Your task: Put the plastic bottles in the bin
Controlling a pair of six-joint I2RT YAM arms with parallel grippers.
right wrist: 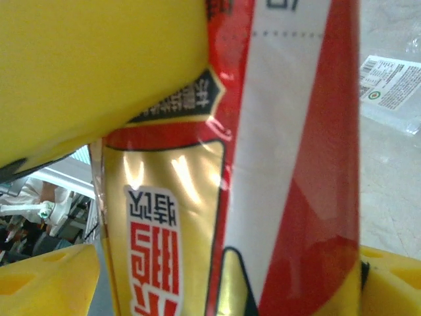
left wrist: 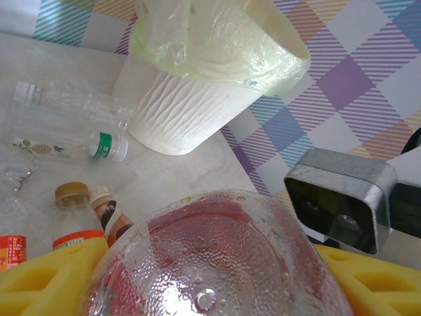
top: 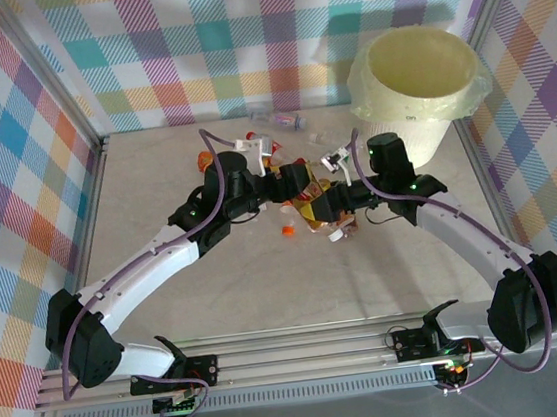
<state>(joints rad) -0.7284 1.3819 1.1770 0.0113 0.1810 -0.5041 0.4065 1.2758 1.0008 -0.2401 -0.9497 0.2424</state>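
We are mid-handover: left hand [left wrist: 214, 289] pinches a clear, red-tinged bottle [left wrist: 210, 243]; right hand [right wrist: 217, 184] brackets the same bottle's red-and-gold label, grip unclear to us. Next, close the right hand, let go with the left, and carry the bottle over the bin [top: 405, 126] at the surface's [top: 144, 173] far right.

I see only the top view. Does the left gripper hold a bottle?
Observer: Yes. In the left wrist view the left gripper has a clear bottle, base toward the camera, tight between its yellow fingers.
Operator: And the other arm?
Observer: The right gripper has the same bottle's red and gold label between its fingers; I cannot tell if the grip is closed.
Operator: What lies near the bin?
Observer: A green-banded bottle with a white cap lies on its side close to the bin.
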